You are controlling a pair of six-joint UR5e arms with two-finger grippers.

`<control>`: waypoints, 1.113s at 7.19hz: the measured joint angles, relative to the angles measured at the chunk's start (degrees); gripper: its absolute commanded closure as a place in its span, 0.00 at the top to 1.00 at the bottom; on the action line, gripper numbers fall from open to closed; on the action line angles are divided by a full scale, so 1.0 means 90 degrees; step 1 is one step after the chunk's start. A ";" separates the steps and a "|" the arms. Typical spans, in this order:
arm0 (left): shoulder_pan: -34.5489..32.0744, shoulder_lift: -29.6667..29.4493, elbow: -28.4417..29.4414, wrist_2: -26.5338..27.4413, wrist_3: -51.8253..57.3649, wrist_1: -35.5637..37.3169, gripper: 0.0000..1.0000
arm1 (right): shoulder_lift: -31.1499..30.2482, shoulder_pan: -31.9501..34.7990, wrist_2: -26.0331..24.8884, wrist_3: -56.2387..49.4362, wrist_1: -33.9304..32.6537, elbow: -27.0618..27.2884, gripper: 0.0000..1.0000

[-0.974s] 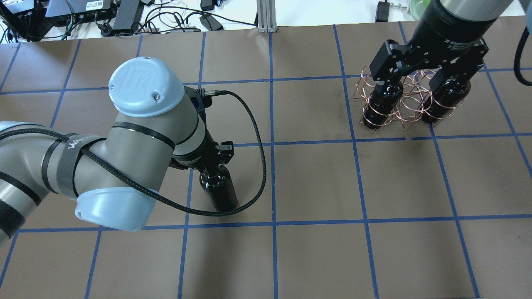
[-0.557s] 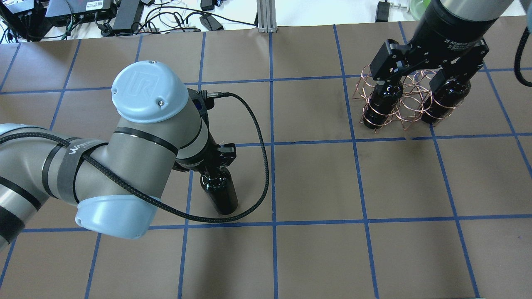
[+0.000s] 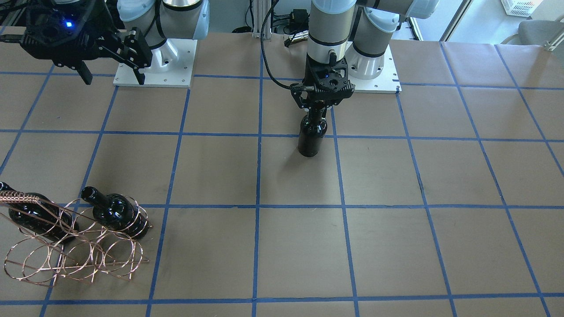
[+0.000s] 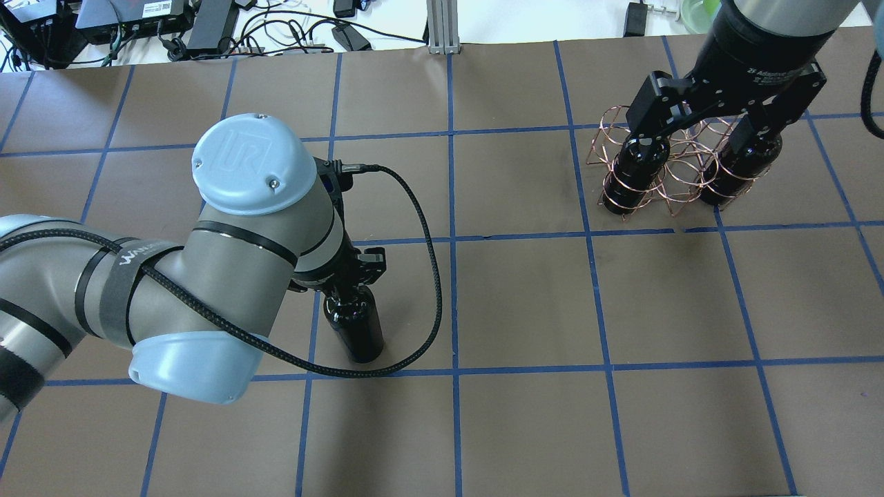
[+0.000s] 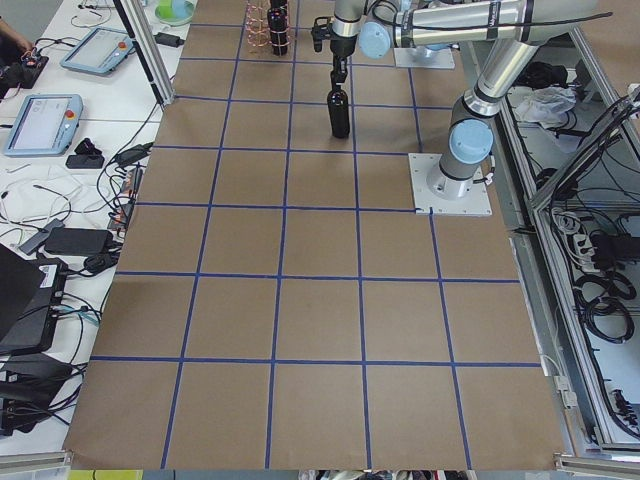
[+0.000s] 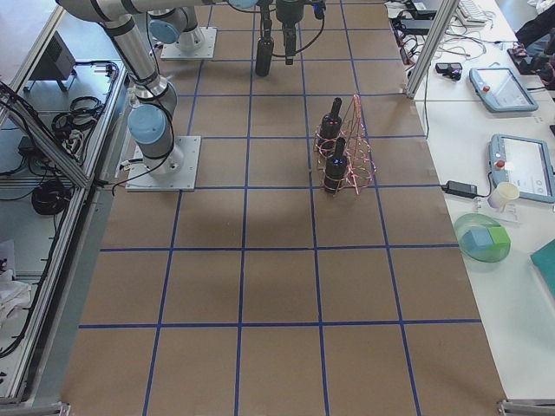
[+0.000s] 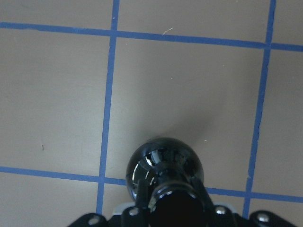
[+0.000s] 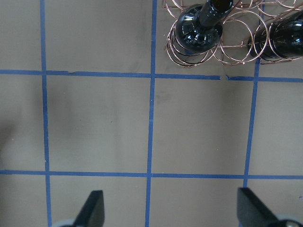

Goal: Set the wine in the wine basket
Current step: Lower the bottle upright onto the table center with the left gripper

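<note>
My left gripper (image 4: 353, 270) is shut on the neck of a glossy black wine bottle (image 4: 359, 331), which hangs upright under it at the table's left middle. I cannot tell whether the bottle's base touches the table. It also shows in the front view (image 3: 312, 140) and the left wrist view (image 7: 163, 163). The copper wire wine basket (image 4: 680, 169) stands at the far right with two alike bottles (image 4: 632, 176) (image 4: 732, 176) in its outer loops; its middle loop is empty. My right gripper (image 4: 697, 141) is open and empty, high above bare table on the near side of the basket.
The brown table has a blue tape grid (image 4: 452, 241). Cables and electronics (image 4: 207, 27) and a metal post (image 4: 442, 27) line the far edge. The left wrist's cable (image 4: 428, 276) loops beside the held bottle. Both robot bases (image 3: 154, 61) stand at the near side.
My left arm has shifted a little, and the held bottle has moved slightly left and nearer in the overhead view. My right gripper has drifted slightly right, still open.
</note>
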 measured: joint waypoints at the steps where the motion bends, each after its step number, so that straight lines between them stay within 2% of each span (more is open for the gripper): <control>1: 0.0002 0.0000 -0.0002 0.0012 0.0010 -0.0012 0.00 | 0.0003 0.0000 -0.0021 0.0014 0.0003 0.0037 1.00; 2: 0.0002 -0.0001 -0.0004 0.0023 0.0013 -0.0034 0.04 | 0.0007 0.0000 -0.0040 0.0009 -0.0006 0.0100 1.00; 3: 0.0006 -0.0003 -0.0005 0.0031 0.0013 -0.0063 0.30 | 0.0009 0.0000 -0.0047 0.0014 -0.0017 0.0150 1.00; 4: 0.0013 -0.0004 -0.0006 0.0034 0.0015 -0.0109 0.36 | 0.0010 0.0000 -0.0050 0.0029 -0.0028 0.0172 1.00; 6: 0.0026 0.0000 -0.0001 0.0033 0.0001 -0.0264 0.59 | 0.0010 0.0000 -0.0057 0.0042 -0.0036 0.0181 1.00; 8: 0.0095 -0.0008 0.0071 0.0024 0.0030 -0.0313 0.76 | 0.0010 0.0000 -0.0067 0.0051 -0.0038 0.0190 1.00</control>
